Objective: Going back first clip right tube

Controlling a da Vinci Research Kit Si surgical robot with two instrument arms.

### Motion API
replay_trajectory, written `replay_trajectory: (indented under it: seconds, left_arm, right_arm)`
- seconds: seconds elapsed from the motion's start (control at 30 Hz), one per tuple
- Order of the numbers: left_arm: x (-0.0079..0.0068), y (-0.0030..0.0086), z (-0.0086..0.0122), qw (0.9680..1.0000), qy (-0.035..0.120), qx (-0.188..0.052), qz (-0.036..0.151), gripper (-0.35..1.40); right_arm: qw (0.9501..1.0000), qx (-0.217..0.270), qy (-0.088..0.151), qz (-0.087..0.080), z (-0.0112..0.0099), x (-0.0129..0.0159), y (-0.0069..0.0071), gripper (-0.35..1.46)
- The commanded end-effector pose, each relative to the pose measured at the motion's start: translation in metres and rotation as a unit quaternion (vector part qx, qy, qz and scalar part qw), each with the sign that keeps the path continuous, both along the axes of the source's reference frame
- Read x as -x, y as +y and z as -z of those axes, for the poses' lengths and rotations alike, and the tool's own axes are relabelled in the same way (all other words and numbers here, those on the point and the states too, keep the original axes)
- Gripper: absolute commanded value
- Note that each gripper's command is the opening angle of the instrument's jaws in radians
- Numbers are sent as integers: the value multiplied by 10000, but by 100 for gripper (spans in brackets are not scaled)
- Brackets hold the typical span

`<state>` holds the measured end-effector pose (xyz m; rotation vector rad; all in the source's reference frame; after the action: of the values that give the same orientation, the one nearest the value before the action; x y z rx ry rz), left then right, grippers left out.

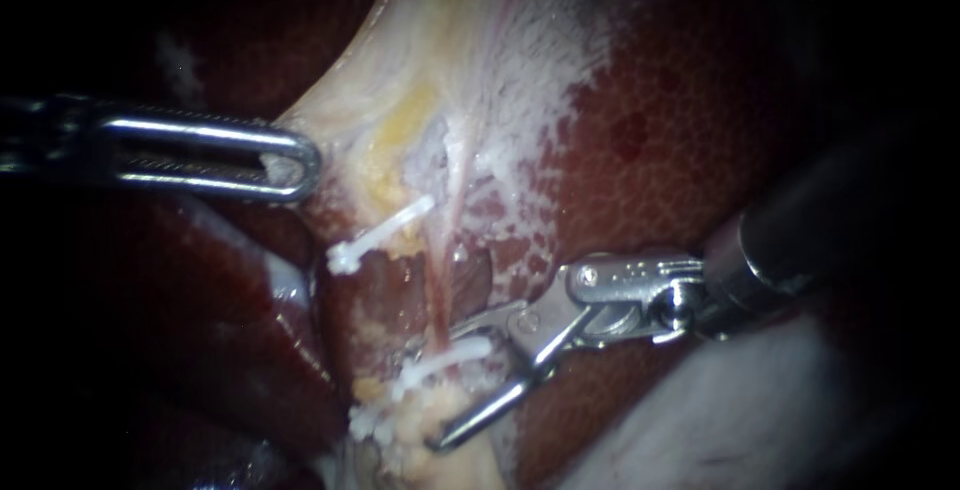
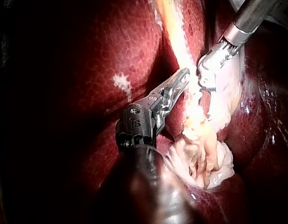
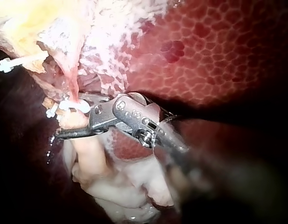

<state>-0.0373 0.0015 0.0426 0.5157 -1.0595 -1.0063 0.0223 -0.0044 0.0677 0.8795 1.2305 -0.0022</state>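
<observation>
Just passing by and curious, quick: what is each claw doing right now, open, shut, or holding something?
Left instrument: shut on pale tissue.
Right instrument: open around the nearer white clip, not gripping it.

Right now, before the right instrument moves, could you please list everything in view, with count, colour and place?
liver: one, dark red and mottled, around and behind everything else.
pale tissue: one sheet, white to yellowish, upper middle, pulled toward the left instrument.
yellow fat: one patch, on the pale tissue.
tube: one visible, thin and pink, running down from the pale tissue.
clips: three, white; upper clip just below the yellow fat, lower clip across the tube's lower end, another beside it at the lower left.
left instrument: one, silver, jaws shut on the pale tissue's edge.
right instrument: one, silver, jaws open around the lower clip.
</observation>
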Motion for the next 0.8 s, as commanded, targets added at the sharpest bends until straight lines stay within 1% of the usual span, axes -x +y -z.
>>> replay_trajectory:
  seconds: [0.03,0.17,0.27,0.37,0.43,0.53,0.7,0.8]
  left_arm:
    - [0,0,0,10000,0,0,1,-35]
    - [0,0,1,10000,0,0,1,-35]
    - [0,0,1,10000,1,0,2,-35]
    - [0,0,1,10000,1,0,2,-35]
    - [0,0,1,10000,1,0,2,-35]
    - [0,0,1,10000,1,0,2,-35]
    - [1,0,0,10000,1,0,2,-35]
    - [1,0,0,10000,1,0,3,-35]
  right_arm:
    - [10000,24,7,-11,0,0,0,60]
    - [9996,268,122,-45,0,-1,0,60]
    - [9984,503,151,-215,-1,-2,1,60]
    - [9974,634,177,-280,-1,-2,1,60]
    - [9962,786,248,-287,-1,-2,3,60]
    - [9958,829,273,-289,0,-2,6,60]
    - [9957,843,275,-281,-2,-2,1,60]
    - [9957,844,275,-282,-2,-2,0,60]
